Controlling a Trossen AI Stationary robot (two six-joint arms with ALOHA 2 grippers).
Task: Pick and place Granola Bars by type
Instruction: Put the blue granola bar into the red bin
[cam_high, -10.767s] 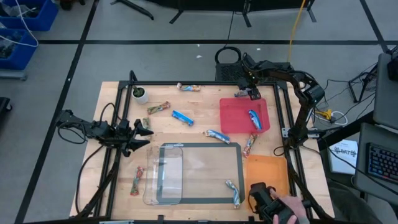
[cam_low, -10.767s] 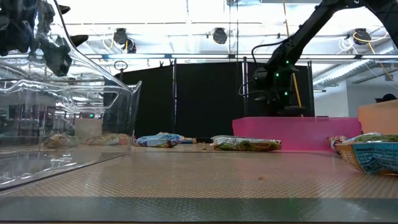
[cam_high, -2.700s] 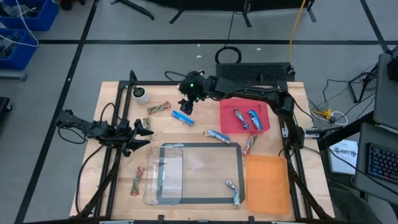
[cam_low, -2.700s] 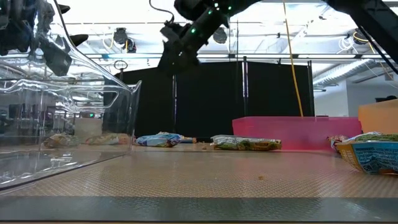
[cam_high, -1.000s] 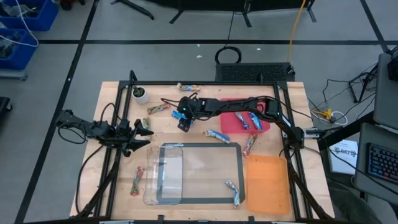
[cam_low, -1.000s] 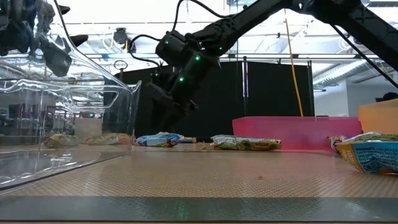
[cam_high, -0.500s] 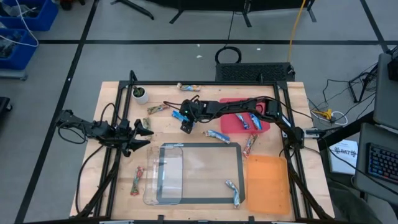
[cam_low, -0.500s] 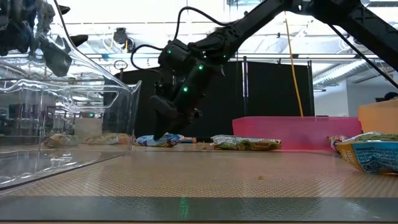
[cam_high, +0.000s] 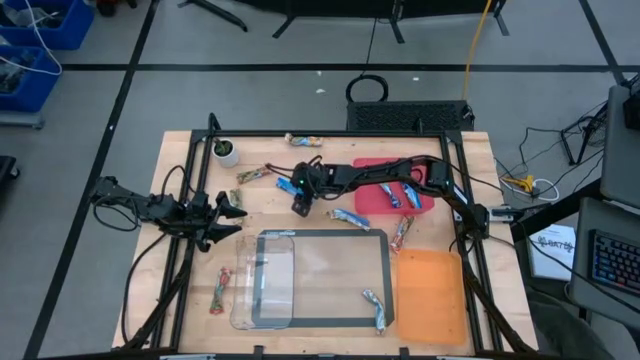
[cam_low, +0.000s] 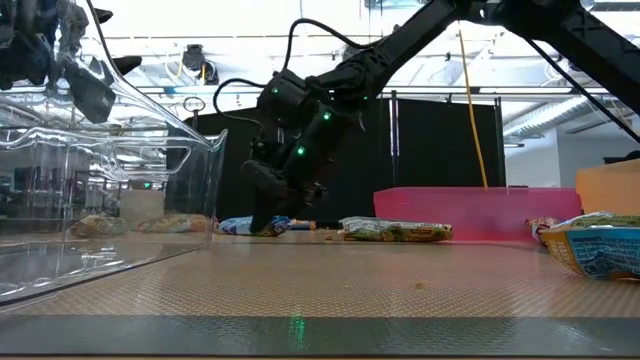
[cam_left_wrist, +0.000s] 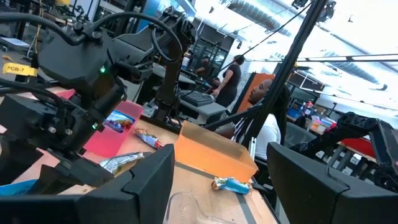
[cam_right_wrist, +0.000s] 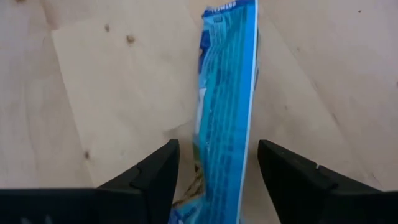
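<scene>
The right gripper (cam_high: 296, 196) reaches down over a blue granola bar (cam_right_wrist: 222, 112) lying flat on the wooden surface (cam_high: 330, 160), just beside the pink tray (cam_high: 372, 205). Its fingers (cam_right_wrist: 155, 174) are spread, one on either side of the bar. The left gripper (cam_high: 228, 212) waits farther from the tray, fingers spread.

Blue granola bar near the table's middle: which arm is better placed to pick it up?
Right. The right claw is down over the blue granola bar, open, one finger on each side. The left claw waits at the table's left edge.

Blue granola bar (cam_right_wrist: 222, 99) lies flat on the wood, other bars (cam_high: 350, 217) scattered.
</scene>
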